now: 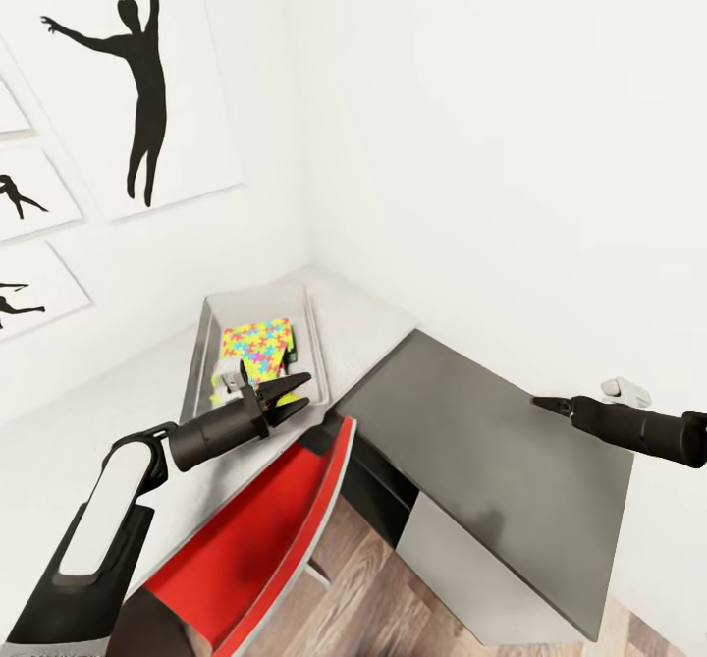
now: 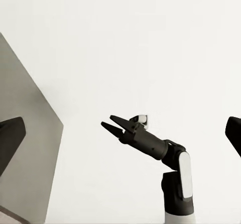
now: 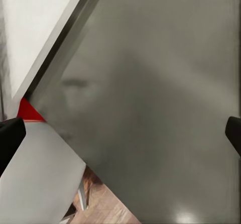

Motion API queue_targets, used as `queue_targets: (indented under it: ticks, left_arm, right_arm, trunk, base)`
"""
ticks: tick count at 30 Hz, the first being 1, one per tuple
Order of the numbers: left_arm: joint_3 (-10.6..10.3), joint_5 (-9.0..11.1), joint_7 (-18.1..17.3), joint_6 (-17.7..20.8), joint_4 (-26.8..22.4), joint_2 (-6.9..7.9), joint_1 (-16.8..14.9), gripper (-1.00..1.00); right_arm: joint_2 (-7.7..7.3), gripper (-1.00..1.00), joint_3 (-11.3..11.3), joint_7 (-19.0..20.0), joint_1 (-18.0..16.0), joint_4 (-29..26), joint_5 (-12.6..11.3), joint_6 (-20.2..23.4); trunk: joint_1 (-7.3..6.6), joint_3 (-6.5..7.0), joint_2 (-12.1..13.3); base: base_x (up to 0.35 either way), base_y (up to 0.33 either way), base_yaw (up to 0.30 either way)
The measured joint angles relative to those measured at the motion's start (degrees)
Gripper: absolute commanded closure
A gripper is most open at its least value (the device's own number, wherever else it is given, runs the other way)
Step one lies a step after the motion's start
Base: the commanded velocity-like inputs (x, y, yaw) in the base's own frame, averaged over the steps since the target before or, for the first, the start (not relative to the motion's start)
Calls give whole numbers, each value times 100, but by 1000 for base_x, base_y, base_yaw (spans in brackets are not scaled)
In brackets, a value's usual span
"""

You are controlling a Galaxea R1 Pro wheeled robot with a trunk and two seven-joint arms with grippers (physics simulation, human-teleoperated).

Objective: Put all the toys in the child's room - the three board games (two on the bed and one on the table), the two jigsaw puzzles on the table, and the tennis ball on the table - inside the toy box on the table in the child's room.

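Nearest the head camera is the left arm, its white-and-black forearm rising from 7 o'clock toward the middle of the view; beside it sits a red chair (image 1: 260,539) tucked against the table (image 1: 59,451); the left gripper (image 1: 295,392) ends the arm with its two dark fingers spread apart and nothing between them. It hangs at the near end of the toy box (image 1: 201,343), low over the rim; the box runs away from the gripper toward 12 o'clock, its long axis pointing into the wall corner. Inside lies a jigsaw puzzle (image 1: 257,345), a jagged sheet of yellow, pink, blue and green, just beyond the fingertips at about 11 o'clock from them; whether a second sheet or a game box lies beneath cannot be told.

The right gripper (image 1: 542,404) reaches in from 3 o'clock over the dark grey section (image 1: 491,461) of the desk, well apart from the box; in the left wrist view the right gripper (image 2: 111,123) shows its fingers parted in a narrow V and holding nothing; the right wrist view looks down on bare dark top and a sliver of wood floor (image 3: 103,209).

Judged from this, the left arm is by far the nearer to the box, and any placing or nudging there falls to it; no loose toy is visible on the desk.
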Motion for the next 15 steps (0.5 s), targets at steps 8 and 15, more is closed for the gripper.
queue_targets:
  ticks: [8, 15]
  left_arm:
    - [-68, -60, 209, 2, 0, -118, -43, -100]
    - [-94, -77, 278, 2, 1, -158, -55, -100]
  right_arm:
    - [0, -100, 6, -11, 0, -1, -1, 0]
    - [0, -100, 8, -18, 0, 0, -1, 0]
  trunk:
    - [0, 75, 0]
    - [0, 141, 0]
  base:
    - [0, 0, -90]
    - [0, 0, -90]
